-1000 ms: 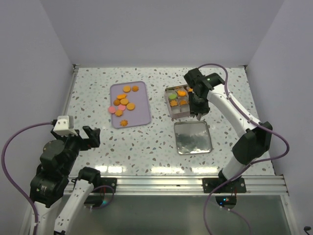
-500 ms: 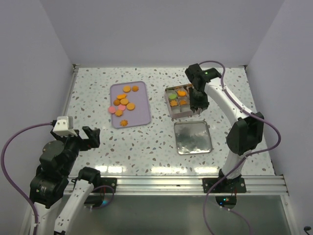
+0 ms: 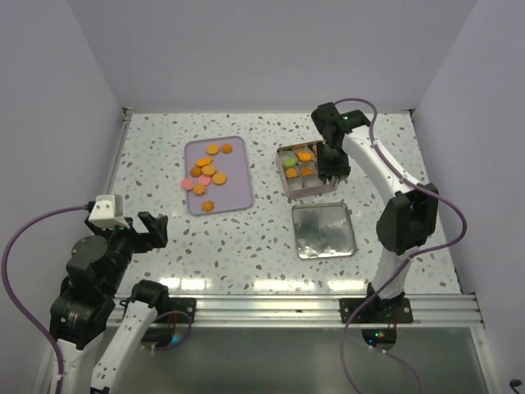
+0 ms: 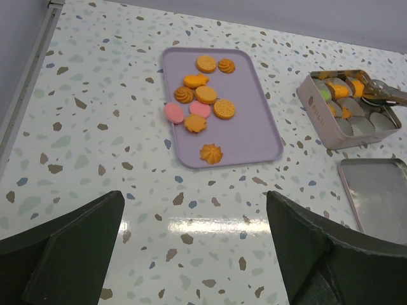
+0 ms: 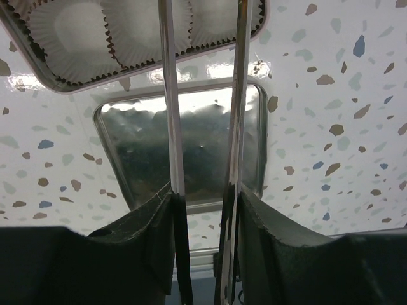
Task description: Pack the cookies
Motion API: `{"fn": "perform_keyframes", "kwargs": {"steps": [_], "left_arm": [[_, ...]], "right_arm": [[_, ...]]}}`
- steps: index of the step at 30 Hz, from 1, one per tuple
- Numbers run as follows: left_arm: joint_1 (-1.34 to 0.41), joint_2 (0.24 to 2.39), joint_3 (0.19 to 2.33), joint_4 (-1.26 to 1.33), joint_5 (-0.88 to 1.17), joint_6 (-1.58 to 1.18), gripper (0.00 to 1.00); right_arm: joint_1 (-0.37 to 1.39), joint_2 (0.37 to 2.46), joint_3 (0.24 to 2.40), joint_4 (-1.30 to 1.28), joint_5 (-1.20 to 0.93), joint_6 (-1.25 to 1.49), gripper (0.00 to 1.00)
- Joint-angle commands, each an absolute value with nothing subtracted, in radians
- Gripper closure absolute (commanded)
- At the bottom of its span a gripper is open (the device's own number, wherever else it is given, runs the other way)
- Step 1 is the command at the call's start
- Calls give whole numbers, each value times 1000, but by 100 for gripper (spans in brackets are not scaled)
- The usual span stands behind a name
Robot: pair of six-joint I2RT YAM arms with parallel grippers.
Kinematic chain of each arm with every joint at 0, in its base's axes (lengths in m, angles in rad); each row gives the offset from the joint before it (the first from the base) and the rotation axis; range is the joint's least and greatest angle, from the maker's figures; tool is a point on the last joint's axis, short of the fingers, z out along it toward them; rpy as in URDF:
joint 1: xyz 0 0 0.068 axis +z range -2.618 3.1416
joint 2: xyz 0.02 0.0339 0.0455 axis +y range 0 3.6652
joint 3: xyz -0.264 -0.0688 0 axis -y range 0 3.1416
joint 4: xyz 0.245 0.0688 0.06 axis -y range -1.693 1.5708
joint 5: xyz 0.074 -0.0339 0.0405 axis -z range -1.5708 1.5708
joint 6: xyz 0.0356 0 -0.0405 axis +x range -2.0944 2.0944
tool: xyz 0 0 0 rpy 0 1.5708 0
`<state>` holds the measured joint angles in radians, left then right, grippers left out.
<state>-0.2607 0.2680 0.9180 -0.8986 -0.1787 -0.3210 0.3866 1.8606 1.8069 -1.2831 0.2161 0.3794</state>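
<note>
Orange cookies (image 3: 207,171) mostly, a few pink, lying flat on lilac tray (image 3: 234,187) (round, so no long axis or heading; the tray itself runs near-to-far); several already in tin (image 3: 285,176) cups. Right gripper (image 3: 332,167), the nearer arm, clamped on metal tongs (image 5: 168,95), blades apart, over tin's right edge; loose cookies lie to its left, beyond the tin. Left gripper (image 4: 194,254) spread wide, empty, well apart

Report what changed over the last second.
The right gripper, shut on metal tongs, drew back from the near right corner of the tin toward its far side, and that arm's elbow swung inward. The left gripper, the cookies on the lilac tray and the lid stayed put.
</note>
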Motion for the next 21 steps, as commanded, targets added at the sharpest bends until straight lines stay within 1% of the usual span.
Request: {"fn": "perform_keyframes", "kwargs": {"steps": [1,7,16,21], "left_arm": [[-265,276,914,-854,-172,-305,0],[-265,281,914,-854,-170,-304,0],[-265,281,913,-854,-169,-302,0],[-265,279,913,-853,-169,-304,0]], "right_arm": [[385,1848,1813,-1249,209,365,60],[385,1847,1825,-1255,216,364,50],[387,1825,1956,-1316,215,368,50],[446,1821,2037,-1350,184,388,49]]}}
